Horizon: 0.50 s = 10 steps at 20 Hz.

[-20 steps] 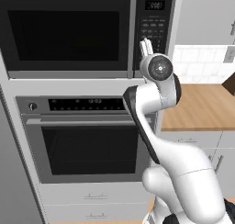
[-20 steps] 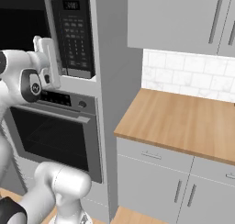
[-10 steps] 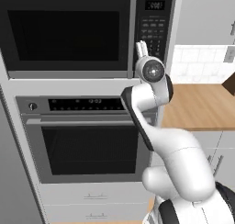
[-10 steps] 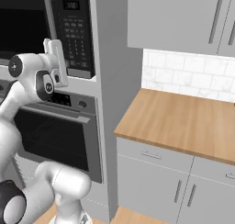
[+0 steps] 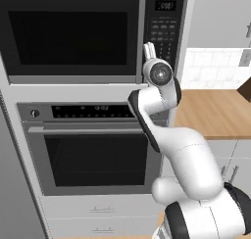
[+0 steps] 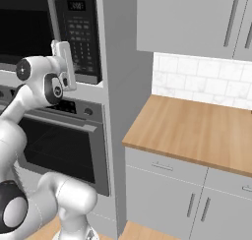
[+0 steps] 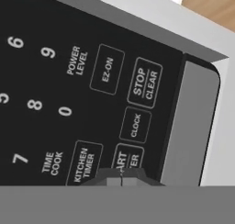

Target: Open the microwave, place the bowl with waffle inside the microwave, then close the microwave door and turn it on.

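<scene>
The microwave door [image 5: 68, 35] is shut, so only the start remains: the gripper [image 7: 121, 176], fingers pressed together and holding nothing, noses against the start key [image 7: 127, 161] on the microwave [image 5: 93, 35] keypad [image 6: 80, 35], to press it, I judge

The wooden surface [image 6: 197, 131] stands to the right of the tall grey column, on top of grey cabinets [image 6: 162, 190] with bar handles. Behind it is a white tiled wall [image 6: 197, 84]. Its light brown top is also seen from the other side [image 5: 211, 110].
</scene>
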Tool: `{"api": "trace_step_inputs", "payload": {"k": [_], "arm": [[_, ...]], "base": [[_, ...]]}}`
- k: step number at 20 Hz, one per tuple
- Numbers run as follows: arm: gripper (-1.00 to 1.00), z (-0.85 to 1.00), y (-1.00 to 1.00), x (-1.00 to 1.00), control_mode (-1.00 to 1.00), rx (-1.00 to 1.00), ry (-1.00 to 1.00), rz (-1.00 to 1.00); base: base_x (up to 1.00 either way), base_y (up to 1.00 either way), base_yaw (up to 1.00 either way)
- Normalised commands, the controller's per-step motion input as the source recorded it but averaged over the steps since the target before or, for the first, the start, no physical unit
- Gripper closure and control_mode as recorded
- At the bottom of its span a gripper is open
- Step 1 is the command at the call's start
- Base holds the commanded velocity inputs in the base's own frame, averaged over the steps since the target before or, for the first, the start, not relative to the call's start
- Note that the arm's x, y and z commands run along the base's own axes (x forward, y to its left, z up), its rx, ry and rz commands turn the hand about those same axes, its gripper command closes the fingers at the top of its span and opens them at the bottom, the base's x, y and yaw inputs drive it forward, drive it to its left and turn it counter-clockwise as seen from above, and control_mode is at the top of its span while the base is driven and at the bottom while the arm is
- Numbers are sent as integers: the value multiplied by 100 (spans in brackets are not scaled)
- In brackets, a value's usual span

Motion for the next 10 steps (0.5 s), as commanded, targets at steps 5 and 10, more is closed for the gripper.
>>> {"api": "trace_step_inputs", "payload": {"k": [5, 10], "arm": [[100, -65, -2, 100, -100, 0, 0, 4], [100, -100, -8, 100, -100, 0, 0, 8]], "base": [[0, 0, 0], [0, 0, 0]]}}
